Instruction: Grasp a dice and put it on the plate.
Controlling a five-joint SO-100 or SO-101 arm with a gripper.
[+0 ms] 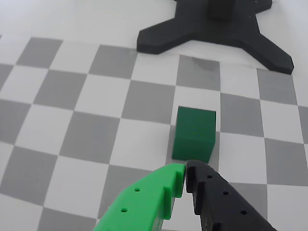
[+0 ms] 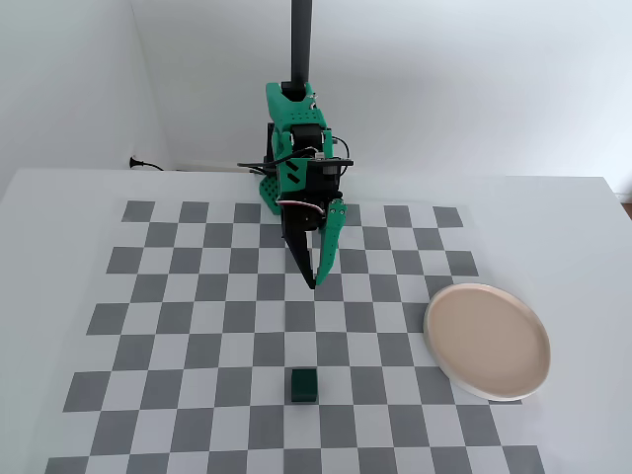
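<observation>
A white surface (image 2: 573, 227) carries a grey-and-white checkerboard mat (image 2: 197, 326) under soft, even light in the fixed view. Plain white walls (image 2: 474, 79) meet in a corner at 11 o'clock, where a black cable (image 2: 148, 165) runs along the surface's back edge.

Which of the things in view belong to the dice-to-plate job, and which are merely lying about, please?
For the job:
- dice, on the checkerboard
- plate, empty
- claw, closed, short of the dice

Lying about:
- black stand
- checkerboard mat
- cable at the wall
</observation>
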